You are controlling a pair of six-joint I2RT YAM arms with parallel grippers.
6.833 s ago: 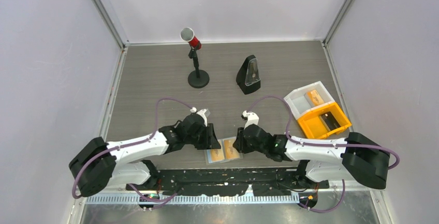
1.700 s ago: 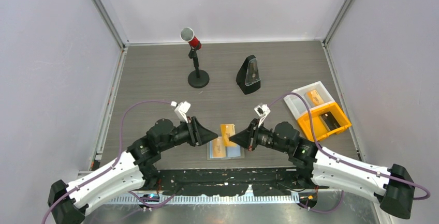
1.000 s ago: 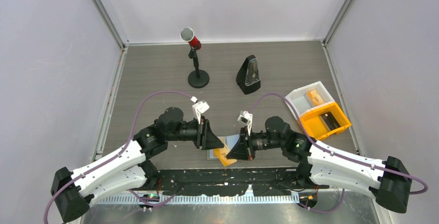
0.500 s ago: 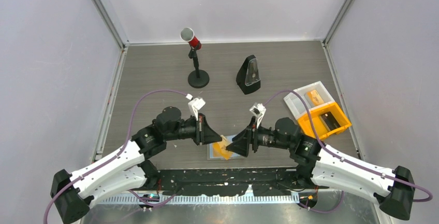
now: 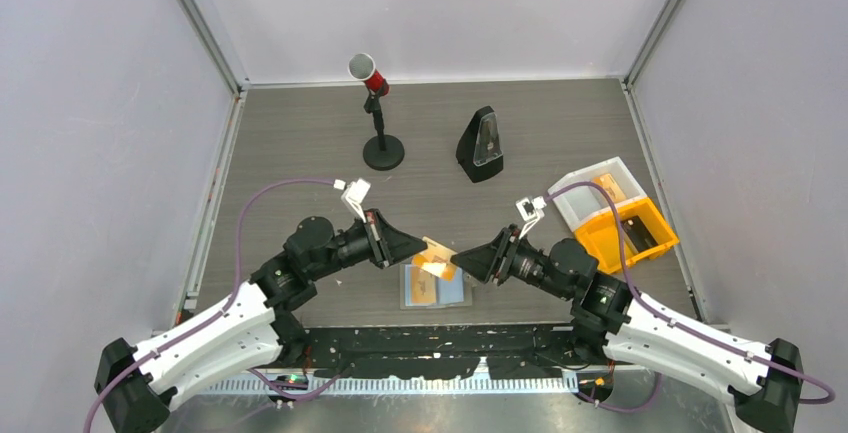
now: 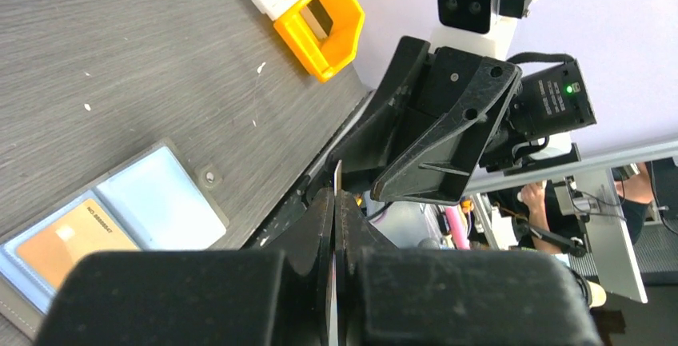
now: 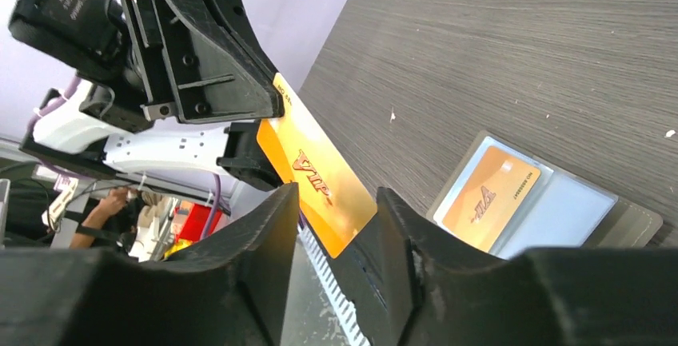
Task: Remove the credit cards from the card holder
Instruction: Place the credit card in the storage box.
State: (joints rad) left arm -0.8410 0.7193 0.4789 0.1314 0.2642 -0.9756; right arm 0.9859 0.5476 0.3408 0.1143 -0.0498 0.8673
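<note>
Left gripper (image 6: 336,196), two blunt matte-black fingers, is pinched tight on the thin edge of a glossy orange card (image 7: 316,172). This card hangs in the air, clear of the table (image 7: 520,42), face tilted. Its long axis runs from the left fingertips slantwise down toward the right gripper (image 7: 336,194). The right jaws stand apart with the card's free end in the gap between them; I cannot tell whether they touch it.

Just below the two tips, the card holder (image 7: 640,222) lies flat and unfolded on the dark wood-grain tabletop, near its front edge. It is soft and grey-rimmed with two pale blue pockets side by side. A second orange card (image 7: 489,196) sits in one pocket.

Well off to the right is an orange-and-white plastic tray (image 5: 610,238). Farther back stand a black wedge-shaped metronome (image 5: 480,143) and a microphone (image 5: 375,113) on a round base.
</note>
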